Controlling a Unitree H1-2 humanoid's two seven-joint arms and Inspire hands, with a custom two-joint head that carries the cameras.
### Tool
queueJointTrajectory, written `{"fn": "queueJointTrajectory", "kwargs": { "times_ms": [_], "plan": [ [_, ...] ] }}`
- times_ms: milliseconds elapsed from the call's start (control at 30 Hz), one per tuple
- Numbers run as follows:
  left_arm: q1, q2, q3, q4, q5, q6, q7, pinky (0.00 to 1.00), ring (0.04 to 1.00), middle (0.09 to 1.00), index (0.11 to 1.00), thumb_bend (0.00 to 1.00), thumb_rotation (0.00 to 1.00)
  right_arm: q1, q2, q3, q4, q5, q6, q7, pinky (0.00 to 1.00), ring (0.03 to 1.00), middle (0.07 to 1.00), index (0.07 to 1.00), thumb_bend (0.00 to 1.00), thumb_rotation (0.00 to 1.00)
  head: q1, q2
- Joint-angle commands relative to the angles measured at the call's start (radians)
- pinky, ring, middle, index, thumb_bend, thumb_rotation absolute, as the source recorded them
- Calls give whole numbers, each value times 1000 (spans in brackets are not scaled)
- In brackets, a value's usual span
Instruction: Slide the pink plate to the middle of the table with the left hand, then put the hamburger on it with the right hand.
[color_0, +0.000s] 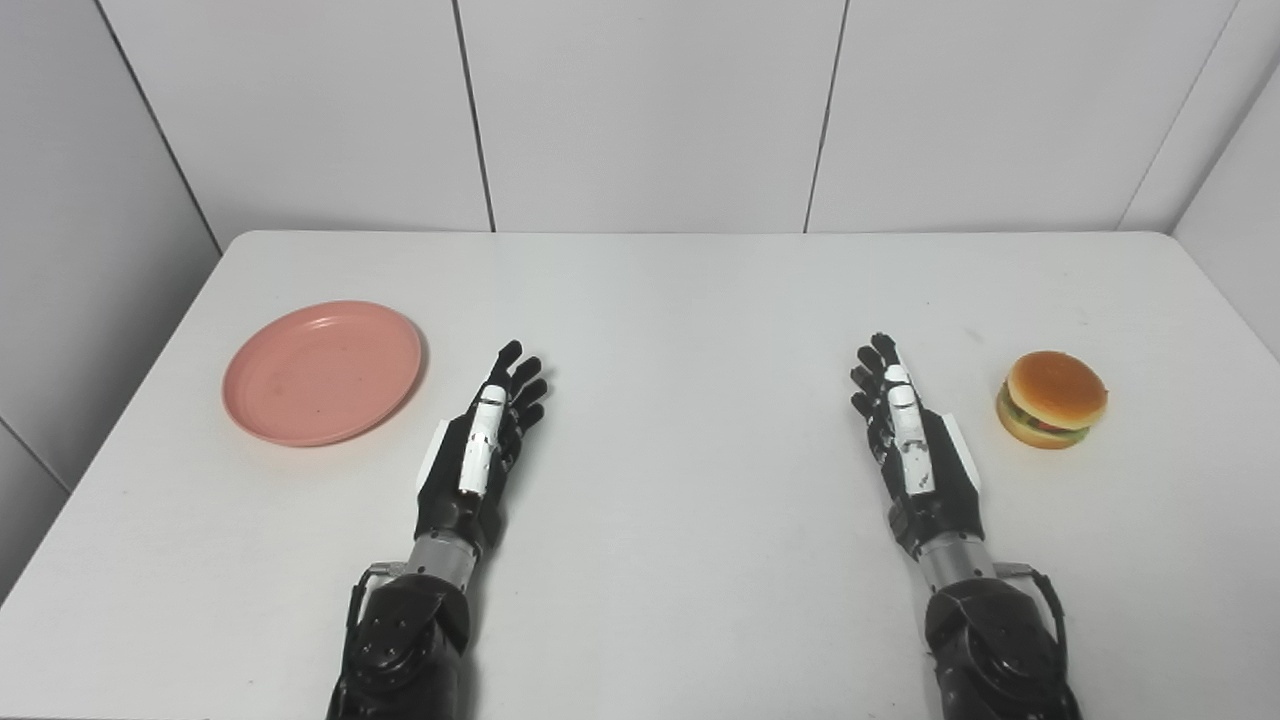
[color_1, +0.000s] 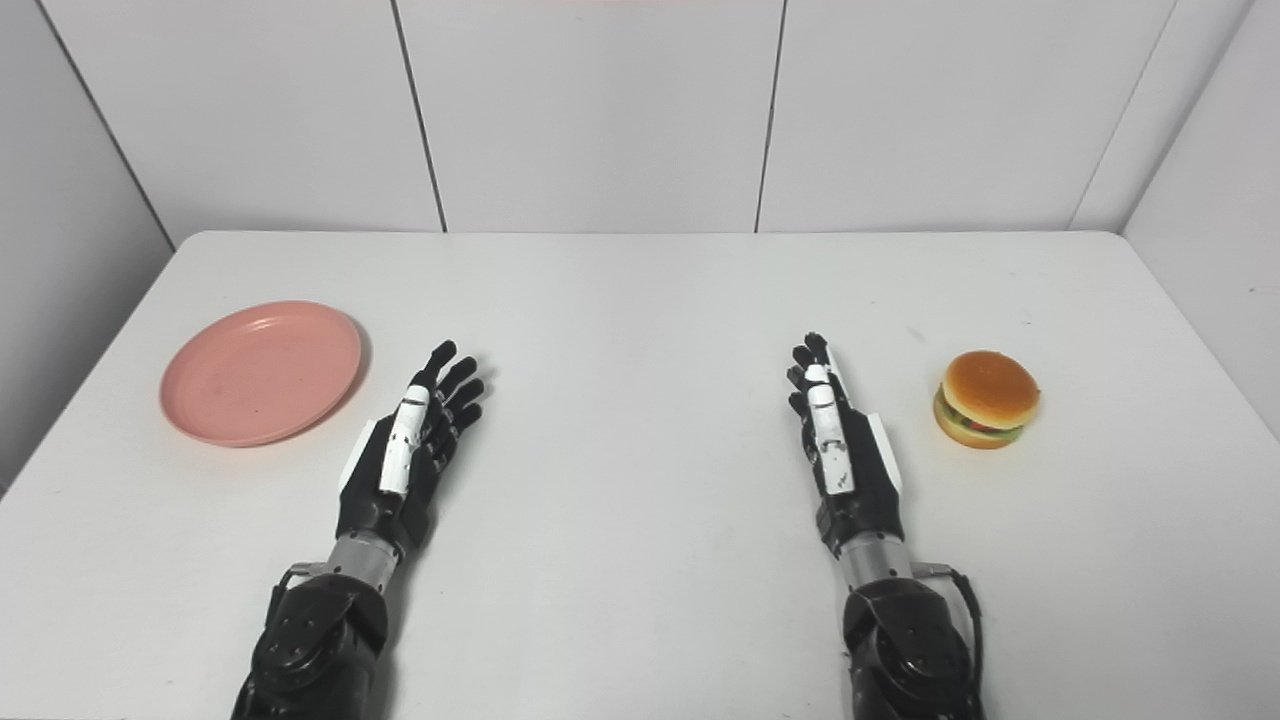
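Observation:
A pink plate (color_0: 322, 371) lies empty on the left side of the white table (color_0: 680, 300). A hamburger (color_0: 1052, 399) sits on the right side of the table. My left hand (color_0: 485, 445) is open, fingers stretched forward, just right of the plate and apart from it. My right hand (color_0: 912, 440) is open, fingers stretched forward, left of the hamburger and apart from it. Both hands hold nothing. In the right eye view the plate (color_1: 262, 371), the hamburger (color_1: 987, 398), my left hand (color_1: 410, 450) and my right hand (color_1: 840, 445) show the same way.
White wall panels (color_0: 650, 110) stand behind the table's far edge. The table's left edge runs close to the plate, its right edge is not far from the hamburger.

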Motion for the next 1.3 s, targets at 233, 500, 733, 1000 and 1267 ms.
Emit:
{"fn": "queueJointTrajectory", "kwargs": {
  "times_ms": [233,500,733,1000,1267],
  "plan": [
    [-6,2,-4,-7,3,8,1,945,934,942,941,383,1000,9,-1,-4,19,8,-45,2,993,974,976,986,263,1000,1,0],
    [-8,2,-4,-6,5,11,3,944,932,940,938,384,1000,9,0,-5,19,14,-43,4,986,971,975,986,255,1000,1,-1],
    [-8,4,-6,-1,4,5,-2,947,935,942,941,387,1000,7,-3,-3,28,7,-55,4,981,970,973,986,267,1000,2,-2],
    [-6,1,-8,0,10,4,3,946,933,941,941,387,1000,9,-6,-2,27,5,-56,4,986,972,973,984,267,1000,11,-8],
    [-5,-8,-20,24,20,-18,1,951,938,947,943,392,1000,14,-18,-7,46,18,-79,20,986,976,977,989,280,1000,79,-47]
  ]
}}
